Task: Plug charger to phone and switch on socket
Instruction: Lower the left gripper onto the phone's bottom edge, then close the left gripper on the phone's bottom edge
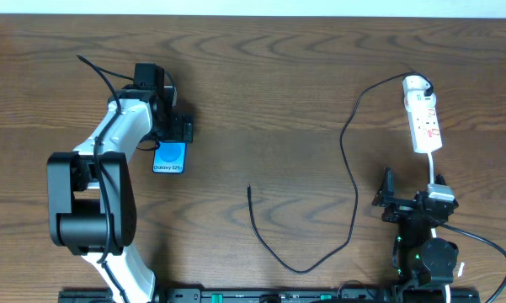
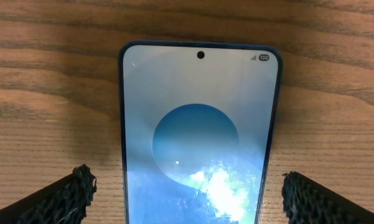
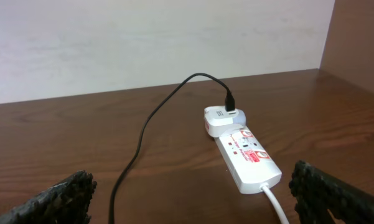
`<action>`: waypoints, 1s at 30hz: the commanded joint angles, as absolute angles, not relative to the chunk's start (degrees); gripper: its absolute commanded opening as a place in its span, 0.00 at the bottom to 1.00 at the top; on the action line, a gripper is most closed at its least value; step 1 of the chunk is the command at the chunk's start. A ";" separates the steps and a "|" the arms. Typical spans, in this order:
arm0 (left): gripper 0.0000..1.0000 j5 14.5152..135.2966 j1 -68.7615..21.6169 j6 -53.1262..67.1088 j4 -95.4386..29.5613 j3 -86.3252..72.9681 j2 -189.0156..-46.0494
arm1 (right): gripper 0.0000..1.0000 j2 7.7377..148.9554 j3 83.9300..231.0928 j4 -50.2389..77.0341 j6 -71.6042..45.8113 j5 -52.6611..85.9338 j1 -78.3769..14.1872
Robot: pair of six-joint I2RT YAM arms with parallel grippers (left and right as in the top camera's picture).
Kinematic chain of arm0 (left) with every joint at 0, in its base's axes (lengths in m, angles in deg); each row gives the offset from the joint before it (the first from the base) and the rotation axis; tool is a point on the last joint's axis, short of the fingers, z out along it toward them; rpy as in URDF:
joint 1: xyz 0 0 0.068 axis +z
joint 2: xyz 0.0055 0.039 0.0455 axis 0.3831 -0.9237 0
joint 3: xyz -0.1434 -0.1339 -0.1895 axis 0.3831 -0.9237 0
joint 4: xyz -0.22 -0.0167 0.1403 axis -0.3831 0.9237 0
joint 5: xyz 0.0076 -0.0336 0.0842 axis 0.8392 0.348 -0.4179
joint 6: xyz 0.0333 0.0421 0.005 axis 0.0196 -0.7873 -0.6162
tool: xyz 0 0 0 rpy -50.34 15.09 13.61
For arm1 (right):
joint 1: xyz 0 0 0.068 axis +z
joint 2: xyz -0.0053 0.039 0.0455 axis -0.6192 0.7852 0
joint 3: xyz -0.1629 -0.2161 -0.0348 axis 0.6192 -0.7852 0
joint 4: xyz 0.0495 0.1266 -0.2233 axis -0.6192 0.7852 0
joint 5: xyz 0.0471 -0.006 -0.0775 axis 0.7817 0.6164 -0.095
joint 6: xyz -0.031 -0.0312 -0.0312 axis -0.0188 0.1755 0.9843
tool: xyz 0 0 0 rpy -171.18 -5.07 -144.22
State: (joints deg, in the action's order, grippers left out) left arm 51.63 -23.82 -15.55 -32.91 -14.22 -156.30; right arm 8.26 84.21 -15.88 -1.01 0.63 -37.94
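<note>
The phone [image 1: 169,158] lies flat on the wooden table with its blue screen up. In the left wrist view the phone [image 2: 199,130] runs between the tips of my left gripper [image 2: 190,199], which stands open with a gap of bare wood on each side. The charger, a thin black cable [image 1: 354,202], loops across the table to its free plug tip [image 1: 249,188], lying apart from the phone. Its other end enters a white adapter [image 3: 221,118] on the far end of the socket [image 3: 246,155], a white strip [image 1: 424,118]. My right gripper [image 1: 412,189] is open and empty, just short of the strip's near end.
The strip's white cord [image 3: 275,202] runs back past my right finger [image 3: 336,196]. A pale wall rises behind the table's far edge [image 3: 143,93]. Bare wood [image 1: 269,101] separates the two arms. A black rail [image 1: 261,296] lines the front edge.
</note>
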 commanded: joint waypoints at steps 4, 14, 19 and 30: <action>0.98 51.10 -24.00 -15.66 -32.99 -14.46 -157.13 | 0.99 7.96 83.95 -15.92 -1.75 0.17 -37.42; 0.98 51.13 -24.00 -17.76 -33.02 -14.46 -157.13 | 0.99 7.96 83.95 -15.92 -1.75 0.17 -37.42; 0.98 51.13 -24.00 -18.05 -33.02 -14.46 -157.13 | 0.99 7.96 83.95 -15.95 -1.75 0.17 -37.42; 0.98 51.13 -24.00 -18.02 -35.31 -16.27 -157.13 | 0.99 7.96 83.95 -15.92 -1.75 0.17 -37.42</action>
State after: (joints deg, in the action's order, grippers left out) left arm 51.61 -23.82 -17.28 -34.85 -14.74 -156.30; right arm 8.26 84.21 -15.88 -1.01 0.63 -37.96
